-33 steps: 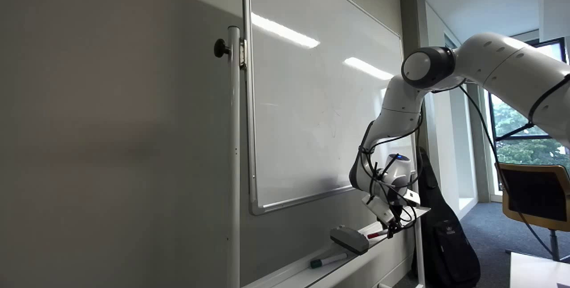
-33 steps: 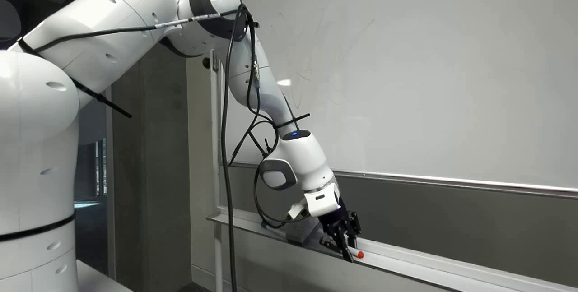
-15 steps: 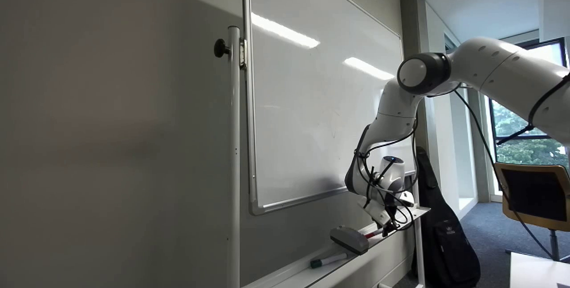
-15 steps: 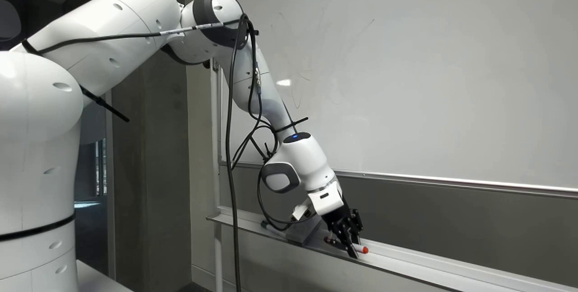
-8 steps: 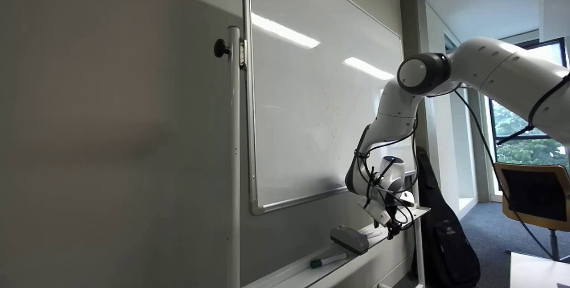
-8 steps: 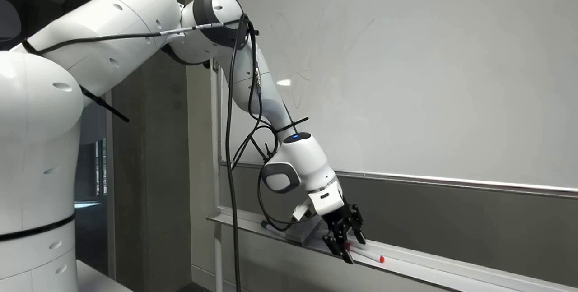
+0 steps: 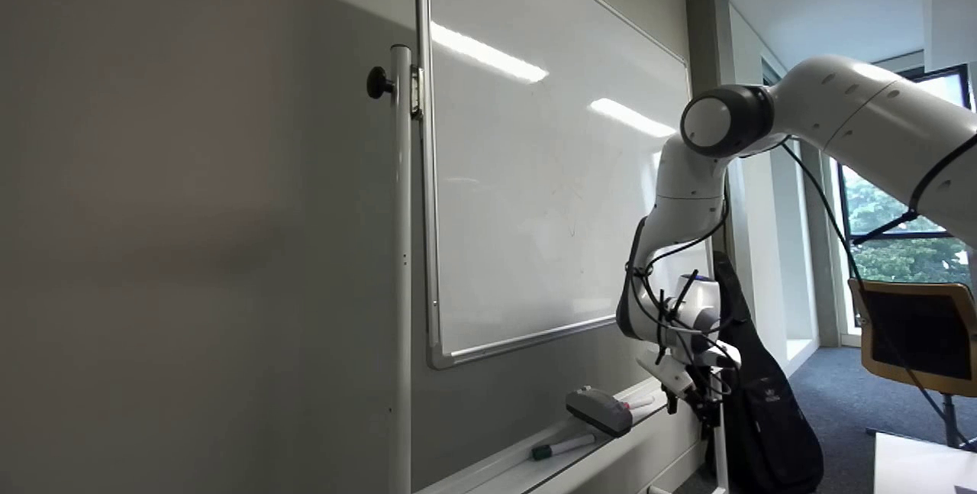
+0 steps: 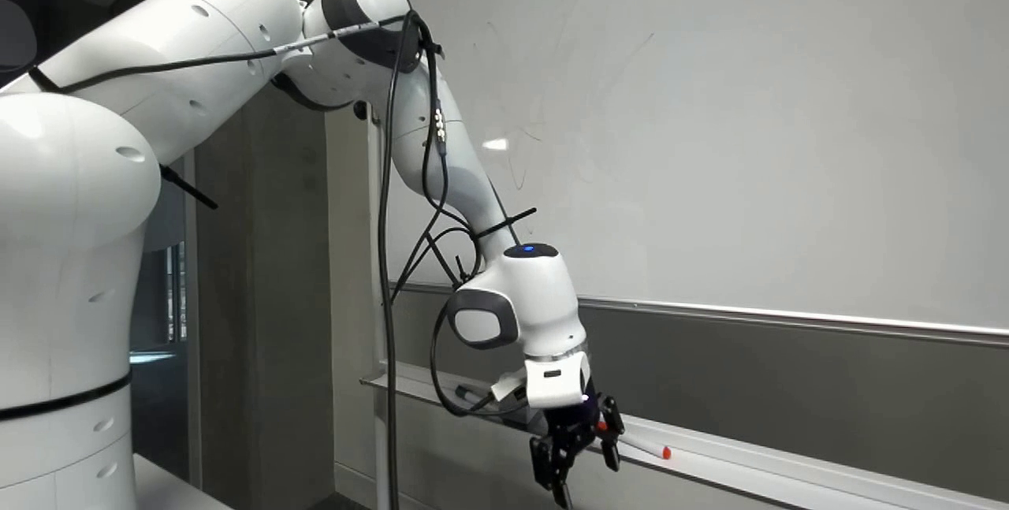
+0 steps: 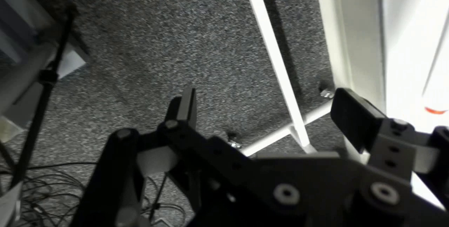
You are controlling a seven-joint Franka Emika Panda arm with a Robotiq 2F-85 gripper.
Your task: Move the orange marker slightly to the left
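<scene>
While jaws gape wide, empty, orange marker (image 8: 645,444) mostly wht w/ reddish ends.

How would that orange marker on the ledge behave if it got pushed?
The orange marker may well roll, since it looks slim and rounded. Being so thin, it is probably light. It is likely stiff: what shows of it on the ledge has no bend.

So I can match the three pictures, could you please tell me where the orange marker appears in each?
In an exterior view: the orange marker is lower right, just right of the grey eraser.
In an exterior view: the orange marker is low, right of centre, partly behind the gripper.
Wrist view: orange arc near the right edge, probably its end.
Shared landmark: the gripper.
</scene>
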